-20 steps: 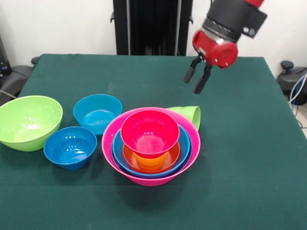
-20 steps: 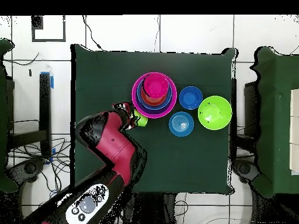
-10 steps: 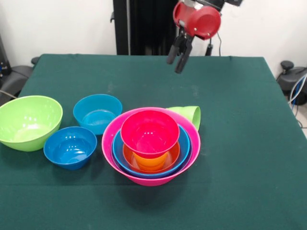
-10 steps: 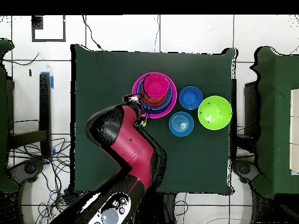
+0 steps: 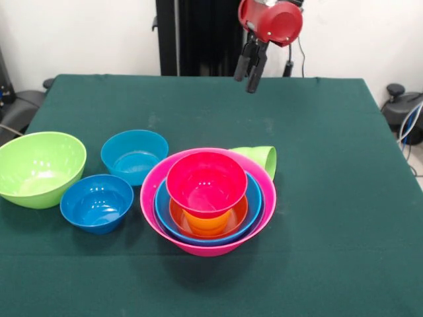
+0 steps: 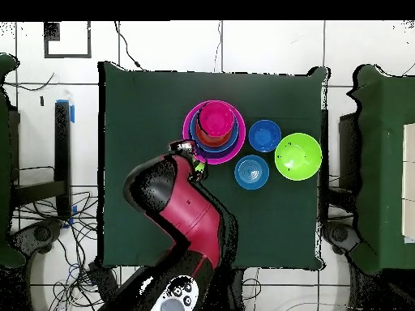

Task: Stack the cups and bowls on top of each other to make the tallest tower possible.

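One empty claw high above the tower, fingers slightly apart, nothing between them.

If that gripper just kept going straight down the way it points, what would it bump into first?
Probably the bare green table, behind the lime green cup. The gripper hangs high and empty; depth is hard to judge.

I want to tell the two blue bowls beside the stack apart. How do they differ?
The sky blue bowl is paler and a little wider than the dark blue bowl. In the front view, the sky blue bowl stands farther back, nearer the pink bowl; the dark blue bowl sits nearer the lime green bowl. Both stand upright, empty and unstacked.
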`<state>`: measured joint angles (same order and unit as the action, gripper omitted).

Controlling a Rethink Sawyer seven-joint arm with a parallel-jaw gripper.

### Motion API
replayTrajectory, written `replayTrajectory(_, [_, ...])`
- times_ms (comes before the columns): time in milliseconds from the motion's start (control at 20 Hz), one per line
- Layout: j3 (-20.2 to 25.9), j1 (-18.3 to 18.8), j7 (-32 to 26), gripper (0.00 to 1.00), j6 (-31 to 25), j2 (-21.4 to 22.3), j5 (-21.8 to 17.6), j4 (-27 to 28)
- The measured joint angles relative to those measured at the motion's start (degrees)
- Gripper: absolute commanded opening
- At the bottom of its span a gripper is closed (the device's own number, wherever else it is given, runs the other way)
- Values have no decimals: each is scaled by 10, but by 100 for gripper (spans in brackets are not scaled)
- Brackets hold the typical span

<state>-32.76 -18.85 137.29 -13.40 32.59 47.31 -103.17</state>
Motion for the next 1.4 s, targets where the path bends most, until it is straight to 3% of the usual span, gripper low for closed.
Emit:
replayTrajectory(400, [59,35,0,100,3,34,-41,-31])
replayTrajectory(650, [67,44,0,100,13,31,-66,-34])
replayTrajectory(1100, [9,-34,0,100,13,-1,-82,-18])
replayTrajectory(1400, [-33,-89,11,100,-1,-50,-74,18])
